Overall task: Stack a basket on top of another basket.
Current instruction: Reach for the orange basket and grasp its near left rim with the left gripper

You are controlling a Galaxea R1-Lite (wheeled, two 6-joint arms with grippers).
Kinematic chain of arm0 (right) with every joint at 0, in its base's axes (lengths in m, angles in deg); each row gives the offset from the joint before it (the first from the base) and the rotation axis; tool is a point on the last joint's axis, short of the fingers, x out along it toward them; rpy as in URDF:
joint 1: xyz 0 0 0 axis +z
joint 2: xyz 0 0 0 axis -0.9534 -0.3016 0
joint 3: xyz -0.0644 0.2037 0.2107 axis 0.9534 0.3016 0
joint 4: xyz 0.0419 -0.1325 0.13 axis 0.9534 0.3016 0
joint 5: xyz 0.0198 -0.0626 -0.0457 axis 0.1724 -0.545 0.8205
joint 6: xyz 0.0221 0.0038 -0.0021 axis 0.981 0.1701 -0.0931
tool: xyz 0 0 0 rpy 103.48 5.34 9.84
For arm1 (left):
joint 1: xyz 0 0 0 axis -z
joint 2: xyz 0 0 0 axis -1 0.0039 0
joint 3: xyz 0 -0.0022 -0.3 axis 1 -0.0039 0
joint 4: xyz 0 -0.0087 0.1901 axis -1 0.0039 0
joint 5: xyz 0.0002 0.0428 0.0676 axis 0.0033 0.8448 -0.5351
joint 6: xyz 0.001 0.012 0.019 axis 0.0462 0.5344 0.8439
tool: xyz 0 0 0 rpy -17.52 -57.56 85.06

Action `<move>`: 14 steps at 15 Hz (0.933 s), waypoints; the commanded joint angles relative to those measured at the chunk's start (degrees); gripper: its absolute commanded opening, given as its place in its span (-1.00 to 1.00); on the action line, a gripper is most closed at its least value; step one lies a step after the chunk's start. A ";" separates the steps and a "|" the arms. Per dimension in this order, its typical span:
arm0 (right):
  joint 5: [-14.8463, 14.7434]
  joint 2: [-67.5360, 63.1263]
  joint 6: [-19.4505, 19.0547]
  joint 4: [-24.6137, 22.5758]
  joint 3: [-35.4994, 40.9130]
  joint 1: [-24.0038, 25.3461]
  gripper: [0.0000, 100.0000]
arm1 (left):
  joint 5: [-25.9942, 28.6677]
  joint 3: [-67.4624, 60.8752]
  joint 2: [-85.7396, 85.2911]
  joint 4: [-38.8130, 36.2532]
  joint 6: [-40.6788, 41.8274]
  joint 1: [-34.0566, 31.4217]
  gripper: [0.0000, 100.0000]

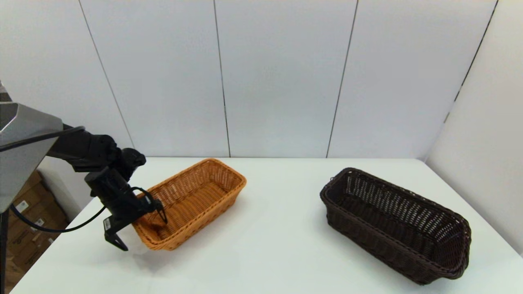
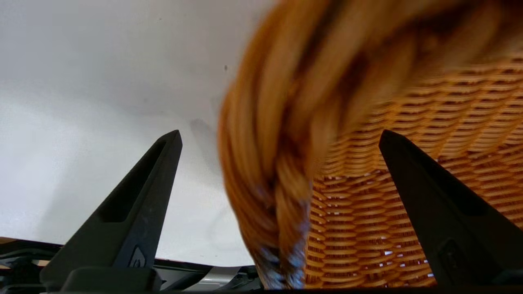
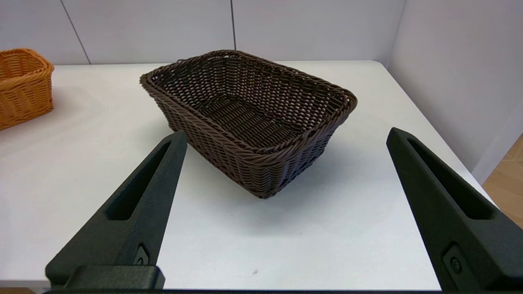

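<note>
The orange-tan wicker basket (image 1: 196, 200) sits on the left part of the white table (image 1: 265, 253). My left gripper (image 1: 141, 230) is open and straddles its near left corner, one finger outside the wall and one inside. In the left wrist view the braided rim (image 2: 278, 171) stands between the two fingers (image 2: 135, 204), touching neither. The dark brown wicker basket (image 1: 392, 224) lies on the right part of the table, empty. My right gripper (image 3: 286, 134) is open, held back from the dark basket (image 3: 249, 118) on its near side, out of the head view.
Grey wall panels close the table's far and right sides. Cardboard boxes (image 1: 24, 228) stand on the floor beyond the left edge. Bare tabletop lies between the two baskets. The orange basket (image 3: 22, 85) shows far off in the right wrist view.
</note>
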 commanded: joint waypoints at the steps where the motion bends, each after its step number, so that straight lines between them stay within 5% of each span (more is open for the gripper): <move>1: 0.00 0.02 0.00 -0.02 0.00 0.02 1.00 | 0.06 0.08 0.45 0.30 -0.21 0.05 1.00; 3: 0.00 0.02 0.00 -0.02 0.00 0.02 1.00 | 0.06 0.08 0.45 0.21 -0.38 0.05 1.00; 4: 0.08 0.11 0.00 -0.02 0.00 0.02 1.00 | 0.06 0.08 0.45 0.30 -0.38 0.05 -1.00; 14: 0.00 0.02 0.00 -0.02 0.00 0.02 1.00 | 1.90 0.00 -0.51 0.38 -0.38 -0.30 -1.00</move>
